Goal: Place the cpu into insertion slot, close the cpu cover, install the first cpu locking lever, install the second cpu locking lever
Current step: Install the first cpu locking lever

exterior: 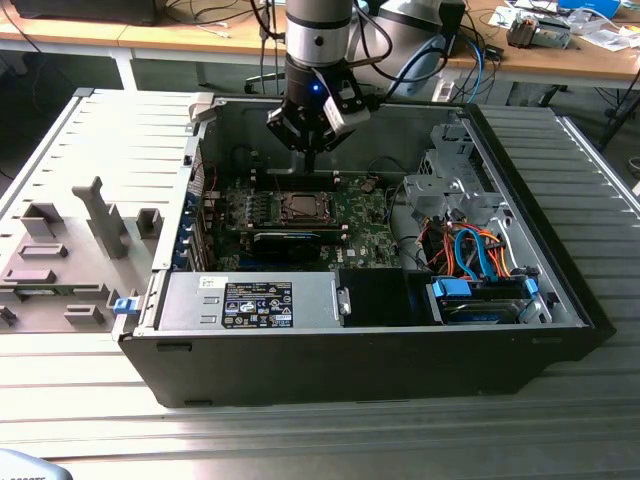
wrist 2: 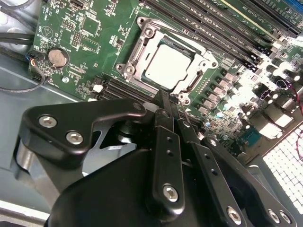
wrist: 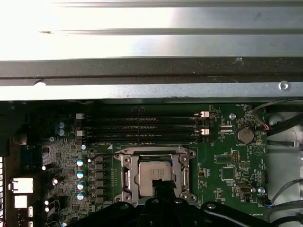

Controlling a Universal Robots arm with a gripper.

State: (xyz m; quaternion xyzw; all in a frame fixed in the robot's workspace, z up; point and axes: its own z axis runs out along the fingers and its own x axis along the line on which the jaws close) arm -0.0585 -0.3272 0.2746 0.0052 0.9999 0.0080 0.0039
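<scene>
- The cpu (wrist 2: 166, 66) sits in the insertion slot (wrist: 127, 177) on the green board (wrist 2: 90, 42).
- The cpu cover (wrist 2: 142, 54) lies shut over it.
- The gripper (wrist 2: 171, 101) hangs just above the slot's edge, jaws together, holding nothing.

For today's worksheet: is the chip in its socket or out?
In: the chip lies flat inside the socket frame on the green board.

The exterior view stood off the open case (exterior: 560, 300), looking down into it at a slant from some way back, the arm (exterior: 318, 40) at twelve o'clock. Both wrist views rode close above the board (wrist 2: 80, 42), the first looking straight down, the second aslant past the gripper (wrist 2: 166, 101). All three shared the socket (wrist: 154, 177).
</scene>
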